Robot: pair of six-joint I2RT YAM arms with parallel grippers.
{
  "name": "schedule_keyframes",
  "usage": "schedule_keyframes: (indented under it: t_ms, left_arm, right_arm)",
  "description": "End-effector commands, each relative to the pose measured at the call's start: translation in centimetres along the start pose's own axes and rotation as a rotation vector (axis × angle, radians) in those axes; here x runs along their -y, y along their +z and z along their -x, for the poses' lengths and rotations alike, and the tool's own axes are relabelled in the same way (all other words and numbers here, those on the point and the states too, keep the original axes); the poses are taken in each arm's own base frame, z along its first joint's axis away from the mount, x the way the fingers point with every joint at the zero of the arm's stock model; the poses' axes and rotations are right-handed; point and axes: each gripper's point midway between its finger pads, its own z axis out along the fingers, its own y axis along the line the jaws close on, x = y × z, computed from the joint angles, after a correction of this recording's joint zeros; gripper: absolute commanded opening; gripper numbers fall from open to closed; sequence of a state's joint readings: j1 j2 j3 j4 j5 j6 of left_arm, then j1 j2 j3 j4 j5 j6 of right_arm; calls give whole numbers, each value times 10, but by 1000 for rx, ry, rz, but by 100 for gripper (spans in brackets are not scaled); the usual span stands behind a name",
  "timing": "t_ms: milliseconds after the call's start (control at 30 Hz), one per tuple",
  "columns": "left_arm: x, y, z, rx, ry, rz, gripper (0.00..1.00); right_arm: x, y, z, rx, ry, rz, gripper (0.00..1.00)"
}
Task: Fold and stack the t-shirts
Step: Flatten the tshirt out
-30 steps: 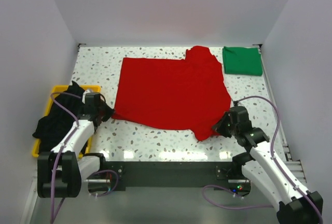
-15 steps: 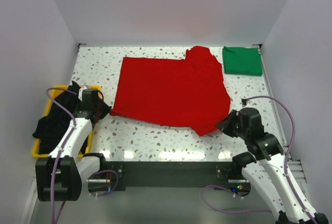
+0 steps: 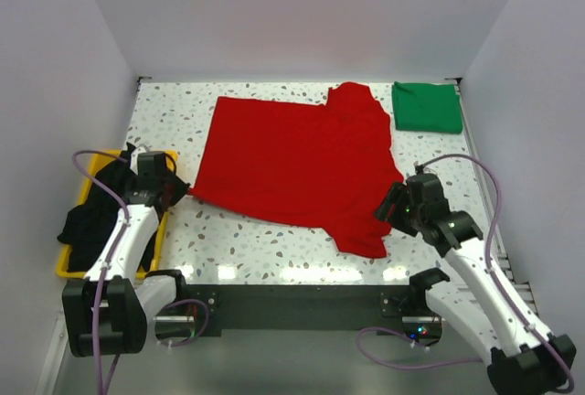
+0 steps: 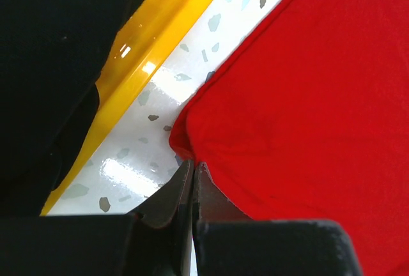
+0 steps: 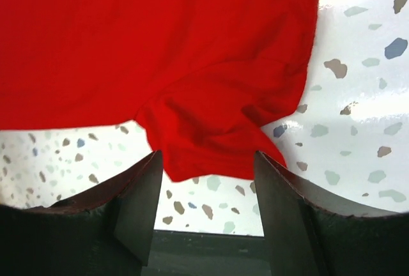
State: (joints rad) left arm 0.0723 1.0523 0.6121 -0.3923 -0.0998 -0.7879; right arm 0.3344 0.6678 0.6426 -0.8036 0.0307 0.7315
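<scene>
The speckled table (image 3: 265,240) before me bears a spread red t-shirt (image 3: 302,162), a folded green t-shirt (image 3: 426,107) and a yellow tray (image 3: 61,270).

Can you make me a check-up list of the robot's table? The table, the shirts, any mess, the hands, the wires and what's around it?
surface: speckled white table, shiny, with glare near the front edge.
job's things: red t-shirt spread out mid-table, unfolded; green t-shirt folded at the far right corner; black t-shirt heaped in the yellow tray on the left.
clutter: nothing seen.
hands: left hand shut on the red t-shirt's near left corner; right hand open, with the near right corner lying on the table below it.
cables: purple cables loop off both arms.
surroundings: plain white walls on three sides.
</scene>
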Motion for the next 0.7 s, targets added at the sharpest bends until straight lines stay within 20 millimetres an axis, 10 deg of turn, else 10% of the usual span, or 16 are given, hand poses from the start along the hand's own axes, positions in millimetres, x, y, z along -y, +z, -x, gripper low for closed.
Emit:
schedule_keyframes:
  t_ms: [0,333,667]
  left_arm:
    - [7,-5,23,56,26,-6,4]
    - [-9,-10,43,72,32,28,0]
    - [-5,-4,36,32,29,-6,0]
  right_arm:
    - [-9,19,43,112,18,-66,62]
    - [22,56,96,190,137,-205,63]
    - [46,95,63,95,226,-194,55]
